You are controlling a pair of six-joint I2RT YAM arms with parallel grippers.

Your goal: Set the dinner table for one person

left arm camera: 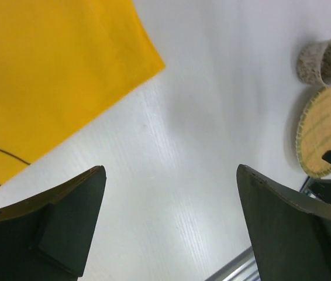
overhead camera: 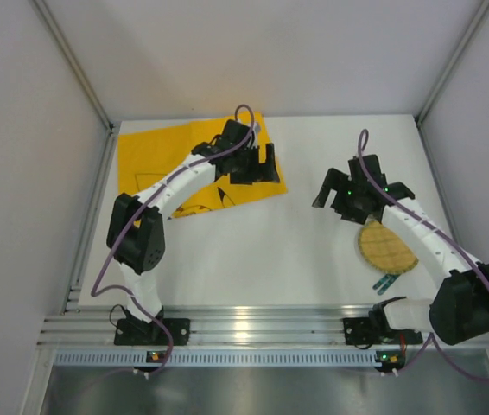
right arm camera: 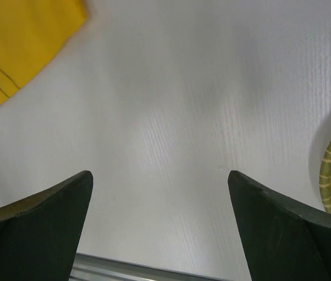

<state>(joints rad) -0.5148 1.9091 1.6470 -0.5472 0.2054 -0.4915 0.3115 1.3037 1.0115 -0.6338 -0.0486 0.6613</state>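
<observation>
The white bench (overhead camera: 253,251) spreads out before both arms.
A yellow placemat (overhead camera: 154,156) lies at its far left corner. A round woven plate (overhead camera: 387,246) sits at the near right, with a speckled cup (left arm camera: 322,60) just beside it. The left hand (left arm camera: 171,170) hangs over the placemat's edge and the right hand (right arm camera: 160,174) over bare bench, both spread wide and holding nothing.

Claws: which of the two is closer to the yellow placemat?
The left claw, hovering at the yellow placemat's right edge. The right claw hangs farther right over the dinner table, next to the round woven plate.
</observation>
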